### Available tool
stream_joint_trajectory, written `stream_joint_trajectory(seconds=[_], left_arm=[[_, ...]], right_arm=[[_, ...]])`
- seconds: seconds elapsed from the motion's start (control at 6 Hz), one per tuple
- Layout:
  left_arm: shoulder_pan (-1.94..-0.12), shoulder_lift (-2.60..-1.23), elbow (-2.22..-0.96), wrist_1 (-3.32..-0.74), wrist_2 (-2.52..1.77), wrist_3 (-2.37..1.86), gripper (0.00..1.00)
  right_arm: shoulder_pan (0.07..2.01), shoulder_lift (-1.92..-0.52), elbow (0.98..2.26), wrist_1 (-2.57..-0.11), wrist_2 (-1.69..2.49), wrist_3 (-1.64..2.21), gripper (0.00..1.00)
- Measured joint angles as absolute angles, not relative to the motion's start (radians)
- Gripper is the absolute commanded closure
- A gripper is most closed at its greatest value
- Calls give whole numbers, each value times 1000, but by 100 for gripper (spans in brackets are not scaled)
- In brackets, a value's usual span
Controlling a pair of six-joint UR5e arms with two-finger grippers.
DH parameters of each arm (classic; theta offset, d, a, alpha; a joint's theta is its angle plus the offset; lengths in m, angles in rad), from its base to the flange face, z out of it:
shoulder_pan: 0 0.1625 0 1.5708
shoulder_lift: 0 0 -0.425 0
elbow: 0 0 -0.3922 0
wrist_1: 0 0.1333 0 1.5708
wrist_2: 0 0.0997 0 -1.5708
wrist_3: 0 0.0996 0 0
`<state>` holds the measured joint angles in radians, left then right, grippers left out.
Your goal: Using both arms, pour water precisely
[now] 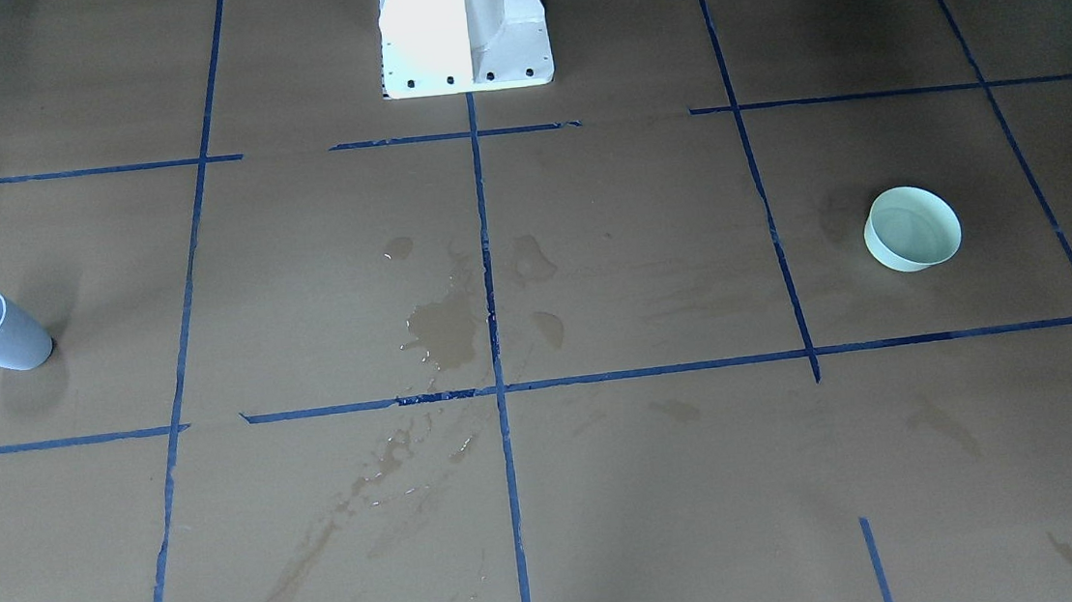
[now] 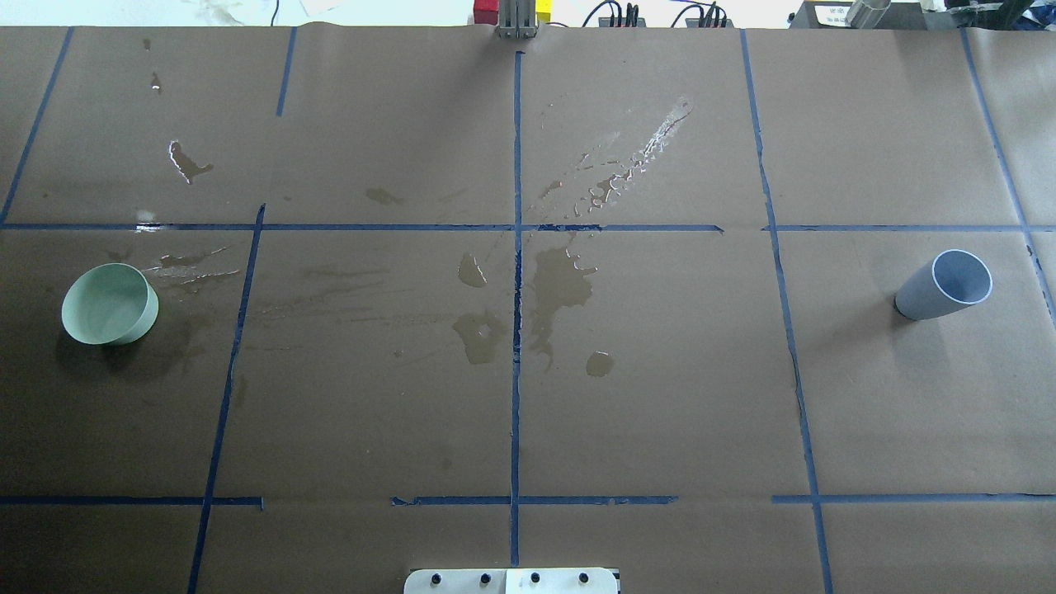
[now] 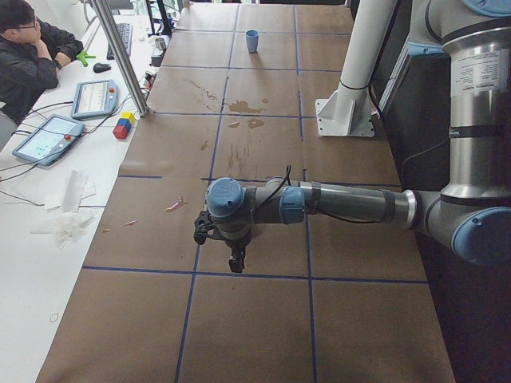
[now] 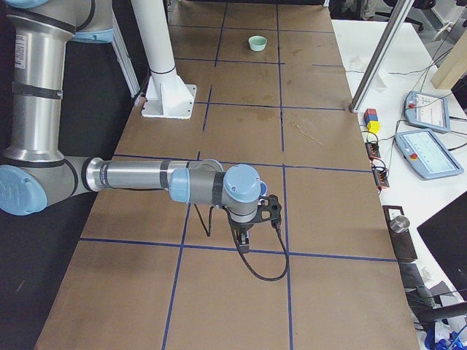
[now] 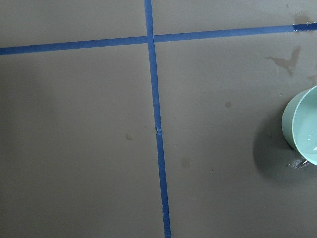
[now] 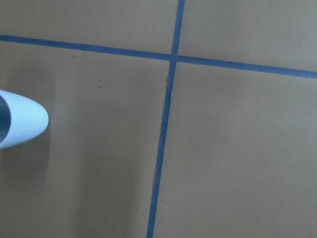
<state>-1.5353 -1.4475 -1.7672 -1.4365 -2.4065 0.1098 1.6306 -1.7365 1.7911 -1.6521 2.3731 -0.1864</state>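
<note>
Because neither arm reaches into the overhead or front-facing view, the grippers show only from the table's two ends. In the left-end view the left arm (image 3: 343,203) stretches level across the middle of the frame. The left gripper (image 3: 236,263) points down over the brown paper table (image 3: 263,327), just above a blue tape line (image 3: 319,279). In the right-end view the right arm (image 4: 139,175) lies level the same way. The right gripper (image 4: 244,244) hangs at the frame's centre with a black cable looped below it. Whether either pair of fingers stands wide or narrow cannot be told from these views, but nothing is seen held in them. A pale green bowl (image 2: 109,304) stands upright at the left edge of the overhead view, and its rim shows at the right edge of the left wrist view. A grey-blue cup (image 2: 945,285) stands at the right edge of the overhead view, well apart from the bowl; it clips the left edge of the right wrist view. The water (image 2: 660,136) shows as a glinting streak on the paper in the upper centre of the overhead view, above darker blotches (image 2: 561,285) beside the middle tape line. Whether the cup or the bowl holds any cannot be told. The white pedestal (image 1: 463,26) stands at the top centre of the front-facing view. A person (image 3: 32,56) sits at the upper left of the left-end view.
</note>
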Motion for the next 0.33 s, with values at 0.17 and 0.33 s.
stream_joint_trajectory(seconds=[0.17, 0.33], left_arm=[[-1534, -1432, -1768, -1437, -2406, 111, 0], [-1534, -1426, -1767, -1437, -2405, 111, 0]], right_arm=[[1631, -1737, 1791, -1652, 2373, -187, 0], [1631, -1738, 1790, -1652, 2373, -187, 0]])
